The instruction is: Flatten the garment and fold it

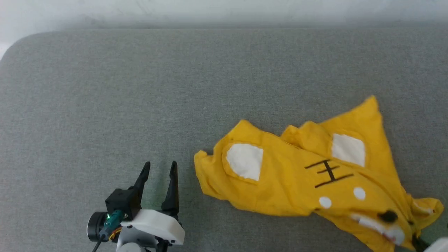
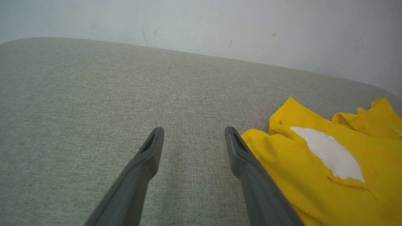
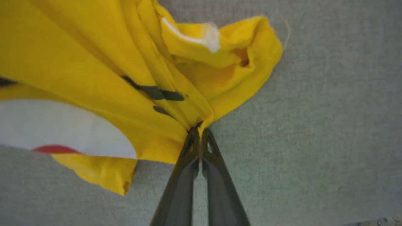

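The garment (image 1: 308,178), a bright yellow T-shirt with white patches and black stripes, lies crumpled on the grey surface at the right of the head view. My left gripper (image 1: 159,168) stands open just left of its nearest edge, with nothing between the fingers. In the left wrist view the garment (image 2: 329,169) lies right beside my left gripper's (image 2: 194,131) right finger. In the right wrist view my right gripper (image 3: 198,130) is shut on a pinched fold of the garment (image 3: 94,81), whose white and red print shows at left. In the head view, a dark finger (image 1: 417,242) shows at the garment's lower right corner.
A grey fabric surface (image 1: 140,87) spreads wide to the left of and behind the garment. Its rounded far left corner (image 1: 21,40) meets a pale wall (image 1: 224,10).
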### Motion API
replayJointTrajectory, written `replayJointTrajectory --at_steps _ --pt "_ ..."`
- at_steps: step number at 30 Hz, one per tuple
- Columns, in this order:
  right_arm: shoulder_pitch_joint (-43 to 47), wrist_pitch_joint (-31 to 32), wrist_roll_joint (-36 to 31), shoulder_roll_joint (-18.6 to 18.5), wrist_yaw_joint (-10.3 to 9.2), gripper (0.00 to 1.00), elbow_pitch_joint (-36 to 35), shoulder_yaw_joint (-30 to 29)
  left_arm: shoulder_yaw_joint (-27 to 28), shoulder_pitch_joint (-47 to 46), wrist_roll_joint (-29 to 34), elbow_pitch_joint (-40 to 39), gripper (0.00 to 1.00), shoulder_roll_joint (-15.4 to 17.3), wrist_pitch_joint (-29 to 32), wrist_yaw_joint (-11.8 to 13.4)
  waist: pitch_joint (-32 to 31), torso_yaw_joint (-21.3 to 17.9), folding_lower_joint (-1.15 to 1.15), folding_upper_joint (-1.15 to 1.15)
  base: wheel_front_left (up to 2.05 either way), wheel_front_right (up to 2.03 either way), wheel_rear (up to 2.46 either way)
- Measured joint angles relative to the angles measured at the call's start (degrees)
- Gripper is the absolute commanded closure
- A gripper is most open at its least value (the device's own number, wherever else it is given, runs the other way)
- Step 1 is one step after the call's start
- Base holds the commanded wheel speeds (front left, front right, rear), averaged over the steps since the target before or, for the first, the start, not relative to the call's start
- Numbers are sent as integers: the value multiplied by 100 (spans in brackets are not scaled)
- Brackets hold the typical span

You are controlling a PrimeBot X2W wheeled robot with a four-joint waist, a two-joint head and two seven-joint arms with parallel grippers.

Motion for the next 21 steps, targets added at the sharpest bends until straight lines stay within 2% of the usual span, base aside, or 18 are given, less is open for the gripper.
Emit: replayJointTrajectory --at_steps 2,3,4,5,8,14,17,21 --pt "331 159 -193 149 0 100 -265 -94 -9 -2 0 8 0 3 0 0 41 -42 0 0 0 0 0" --pt "397 154 -252 261 0 73 -367 -158 -11 -2 0 13 0 5 1 0 56 -65 0 0 0 0 0" --pt "403 114 -316 377 -2 9 -456 -187 -11 -5 0 18 0 9 4 0 66 -88 0 0 0 0 0" --pt "380 62 -365 457 -5 0 -532 -186 -10 -6 0 22 0 12 10 0 71 -109 0 0 0 0 0" --pt "81 -267 -381 569 -7 0 -809 -136 -13 -10 0 38 0 47 34 0 49 -151 1 0 0 0 0" --pt "-1184 -725 -531 370 -5 0 -1149 96 -30 -15 0 25 0 88 42 0 -6 -139 0 0 0 0 0" --pt "-1742 -655 -675 198 -5 0 -855 102 -70 -45 0 7 0 81 59 0 30 -81 0 0 0 0 0" --pt "-2282 -403 -890 -3 -7 0 -63 122 -120 -148 0 1 0 54 59 -1 135 29 1 0 0 0 0"
